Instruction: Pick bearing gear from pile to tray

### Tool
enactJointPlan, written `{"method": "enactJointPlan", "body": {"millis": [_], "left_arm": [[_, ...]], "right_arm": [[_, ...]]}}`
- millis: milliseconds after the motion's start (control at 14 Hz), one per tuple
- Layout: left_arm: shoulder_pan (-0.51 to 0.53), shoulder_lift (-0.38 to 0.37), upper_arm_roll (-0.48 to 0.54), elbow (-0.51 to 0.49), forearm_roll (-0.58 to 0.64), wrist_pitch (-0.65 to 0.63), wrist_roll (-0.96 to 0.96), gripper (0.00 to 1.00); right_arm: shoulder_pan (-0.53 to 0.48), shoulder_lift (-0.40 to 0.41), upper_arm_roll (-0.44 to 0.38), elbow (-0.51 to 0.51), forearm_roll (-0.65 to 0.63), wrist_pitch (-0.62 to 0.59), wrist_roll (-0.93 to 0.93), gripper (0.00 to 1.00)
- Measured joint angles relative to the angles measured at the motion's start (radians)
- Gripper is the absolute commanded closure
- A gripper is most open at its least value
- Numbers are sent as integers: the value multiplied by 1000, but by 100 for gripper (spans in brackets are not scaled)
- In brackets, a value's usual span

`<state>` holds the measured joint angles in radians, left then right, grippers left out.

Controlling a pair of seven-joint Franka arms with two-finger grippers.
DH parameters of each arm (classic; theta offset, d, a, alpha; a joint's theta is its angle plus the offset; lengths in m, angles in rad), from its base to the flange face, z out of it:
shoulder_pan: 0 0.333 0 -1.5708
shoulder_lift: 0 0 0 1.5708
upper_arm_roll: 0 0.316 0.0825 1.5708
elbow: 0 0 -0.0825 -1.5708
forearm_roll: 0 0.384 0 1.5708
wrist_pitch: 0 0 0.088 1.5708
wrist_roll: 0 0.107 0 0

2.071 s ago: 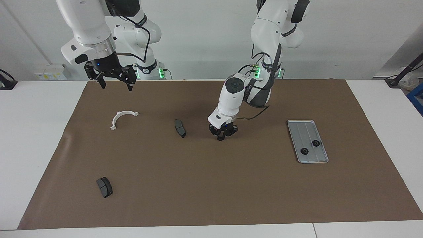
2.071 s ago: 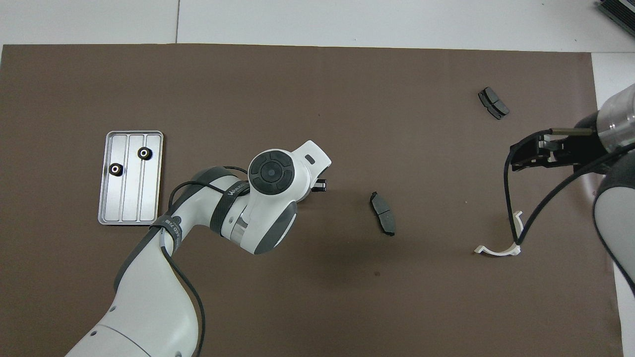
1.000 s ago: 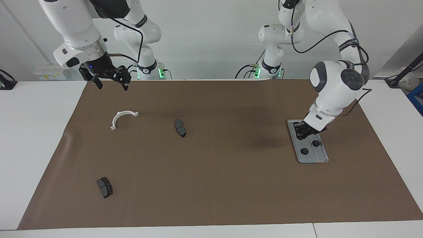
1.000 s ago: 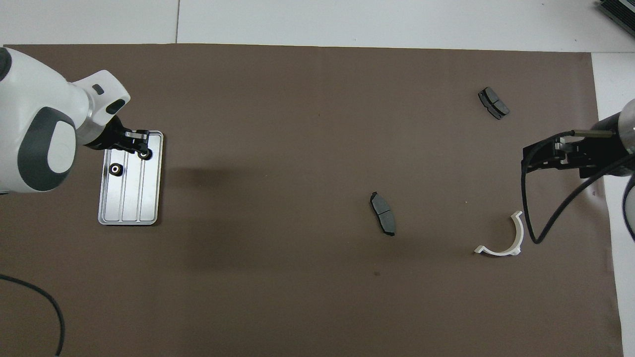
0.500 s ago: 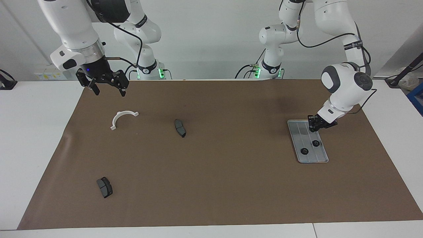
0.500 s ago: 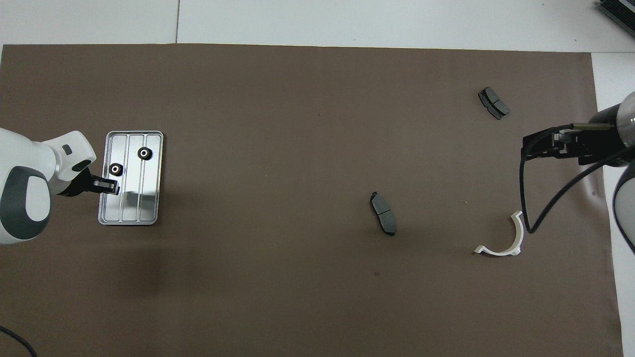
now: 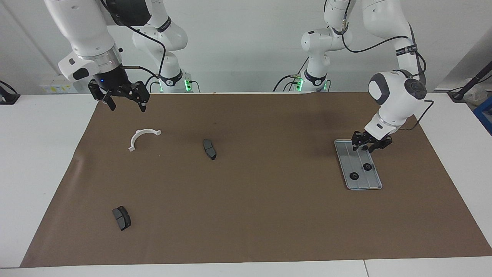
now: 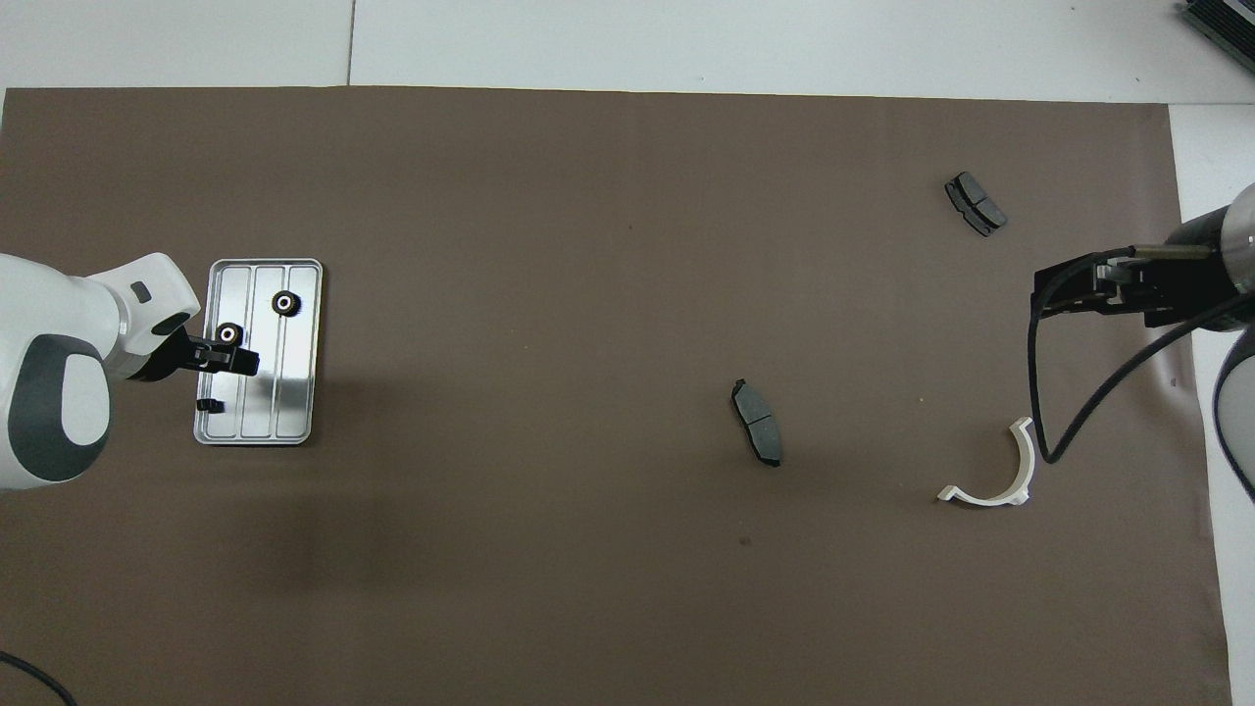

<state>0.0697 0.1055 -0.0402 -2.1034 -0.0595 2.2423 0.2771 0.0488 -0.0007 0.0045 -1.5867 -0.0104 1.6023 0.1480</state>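
Left gripper (image 7: 368, 145) over tray (image 7: 343, 154) end nearest robots, jaws parted, empty; tray's long axis runs away from robots. Right gripper (image 7: 123, 100) waits, jaws open.

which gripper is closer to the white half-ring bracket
Right. The right gripper hangs in the air over the mat at the right arm's end, close to the white half-ring bracket. The left gripper is over the tray at the left arm's end.
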Motion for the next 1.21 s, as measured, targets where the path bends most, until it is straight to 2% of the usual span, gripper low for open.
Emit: {"method": "enactJointPlan", "body": {"millis": [429,714,929,1214], "left_arm": [[-242,42,-8,241,-2,-168,-424,3],[-389,66,-10,271,-1,-178,-598,0],[-400,65,-1,337,-1,-234,-604,0],[-338,61,16,525,10,-413,-548,0]], "right_arm": [[0,0,0,-1,0,0,0,0],[0,0,0,-1,0,0,0,0],[0,-1,0,-1,0,0,0,0],[0,-1,0,-2,0,0,0,0]]}}
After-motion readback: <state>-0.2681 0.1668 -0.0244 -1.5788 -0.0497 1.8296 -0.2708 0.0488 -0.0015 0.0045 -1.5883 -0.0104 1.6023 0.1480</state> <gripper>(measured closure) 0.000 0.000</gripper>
